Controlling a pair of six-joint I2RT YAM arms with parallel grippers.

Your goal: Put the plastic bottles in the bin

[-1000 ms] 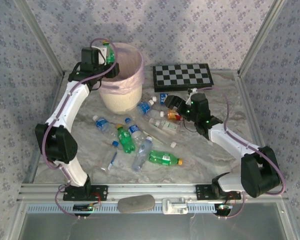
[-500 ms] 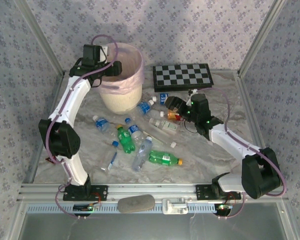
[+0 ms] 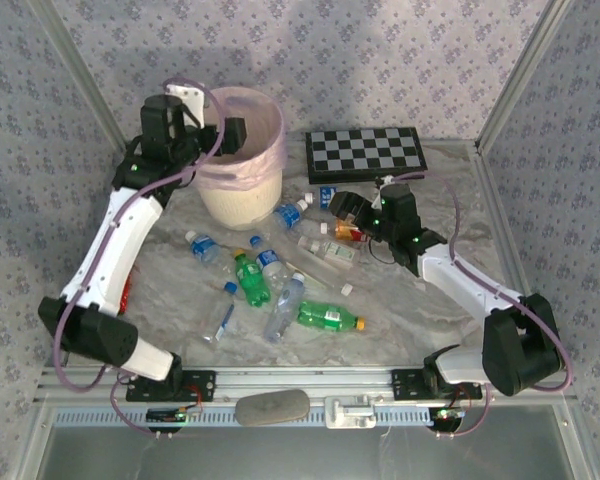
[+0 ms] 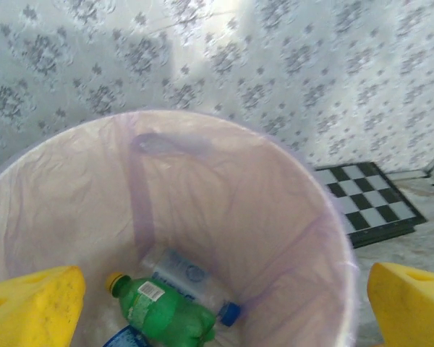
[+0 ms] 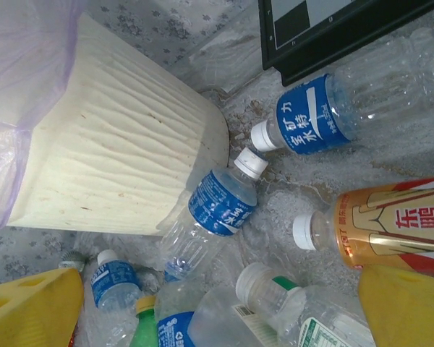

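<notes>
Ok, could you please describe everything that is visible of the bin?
The bin is a round, cream wastebasket with finely ribbed walls, wider at the top. A translucent pink bag lines it and folds over the rim. It stands upright at the table's far left, left of the chessboard. Inside lie a green bottle with a yellow cap and a clear bottle with a blue cap. Outside, a blue-labelled bottle lies close against its base.

Bin (image 3: 242, 200) back-L, chessboard (image 3: 365, 153) to its R, bottles (image 3: 250, 278) scattered in frt.
</notes>
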